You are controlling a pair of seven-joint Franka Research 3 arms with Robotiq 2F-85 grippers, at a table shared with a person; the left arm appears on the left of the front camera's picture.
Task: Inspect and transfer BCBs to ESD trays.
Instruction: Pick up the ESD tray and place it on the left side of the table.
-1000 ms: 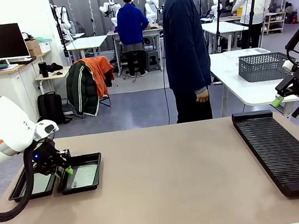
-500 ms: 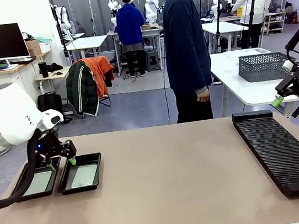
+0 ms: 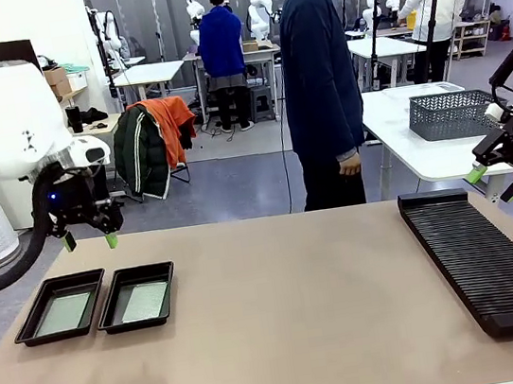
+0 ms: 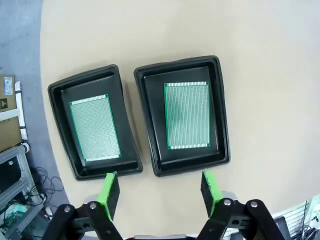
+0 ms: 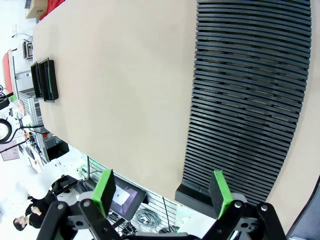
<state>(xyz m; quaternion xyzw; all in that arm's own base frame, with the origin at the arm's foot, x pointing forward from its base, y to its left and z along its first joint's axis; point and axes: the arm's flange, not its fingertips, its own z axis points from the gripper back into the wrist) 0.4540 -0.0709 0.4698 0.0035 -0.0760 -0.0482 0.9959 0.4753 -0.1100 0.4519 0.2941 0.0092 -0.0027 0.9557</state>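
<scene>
Two BCBs lie flat, one (image 4: 94, 129) in the outer ESD tray (image 4: 62, 130) and one (image 4: 187, 115) in the inner ESD tray (image 4: 220, 115), the two trays side by side and nearly touching at the bench's (image 3: 284, 322) left end. Above them hangs the left claw (image 3: 87, 242), jaws apart and holding nothing. At the far right the right claw (image 3: 491, 184) hovers wide open and empty above the near end of the long black slotted rack (image 3: 485, 255).

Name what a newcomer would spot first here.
Probably the two ESD trays side by side at the table's near left, each holding one BCB flat on its floor. Above them hangs the left gripper, open and empty. At the right lies a long black slotted rack, with the right gripper open beyond its far end.
</scene>
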